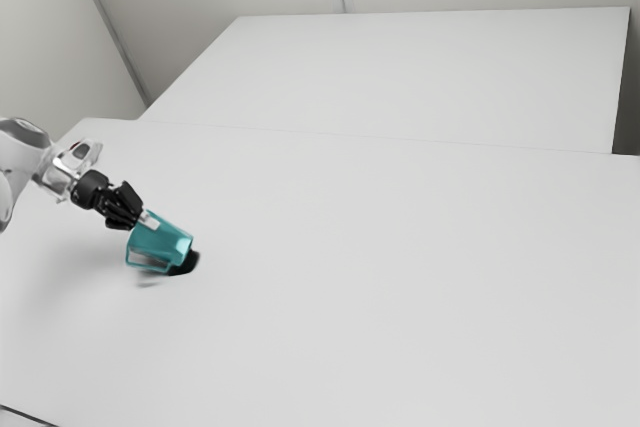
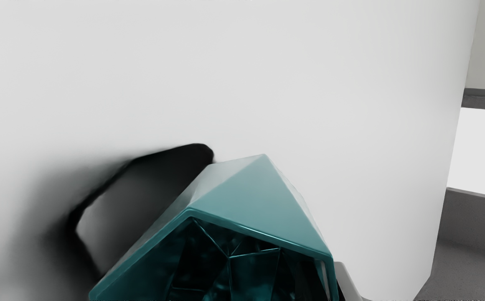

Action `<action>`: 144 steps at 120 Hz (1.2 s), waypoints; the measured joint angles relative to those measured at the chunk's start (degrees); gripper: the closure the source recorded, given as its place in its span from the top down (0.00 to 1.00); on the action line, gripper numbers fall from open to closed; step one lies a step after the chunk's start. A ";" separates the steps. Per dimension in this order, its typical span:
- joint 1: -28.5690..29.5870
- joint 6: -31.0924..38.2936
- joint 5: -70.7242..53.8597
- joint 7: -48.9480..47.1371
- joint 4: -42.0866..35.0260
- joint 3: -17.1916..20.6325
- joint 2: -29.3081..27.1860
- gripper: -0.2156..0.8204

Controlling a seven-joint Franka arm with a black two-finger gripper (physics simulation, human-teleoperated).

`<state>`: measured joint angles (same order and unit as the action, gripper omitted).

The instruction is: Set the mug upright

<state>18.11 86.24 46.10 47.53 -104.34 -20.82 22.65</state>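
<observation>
My gripper [image 1: 149, 220] is at the exterior view's left, its fingertips at the open rim of the teal mug [image 1: 162, 240]. The mug is tilted, mouth toward the hand and base slanting down and away. Its handle [image 1: 146, 266] is on the underside. In the wrist view the faceted mug [image 2: 259, 196] shows its dark inside; the gripper [image 2: 333, 284] pinches its wall, one finger [image 2: 348, 282] outside and the other inside. A dark shadow lies beside the base; whether the mug touches the table cannot be told.
The white table [image 1: 380, 267] extends toward the exterior view's right. Another white surface [image 1: 400, 67] stands behind it, below pale walls. In the wrist view the table's edge runs down past the mug, with a grey ledge [image 2: 472, 221] beyond.
</observation>
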 joint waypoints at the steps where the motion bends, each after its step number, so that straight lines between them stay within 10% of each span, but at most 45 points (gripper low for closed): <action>1: -0.04 0.00 -0.06 -0.01 0.00 0.00 -0.05 0.04; 144: -35.19 23.95 -34.86 -22.40 -7.53 -1.30 -13.18 0.04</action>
<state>-17.08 110.19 11.24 25.12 -111.87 -22.11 9.47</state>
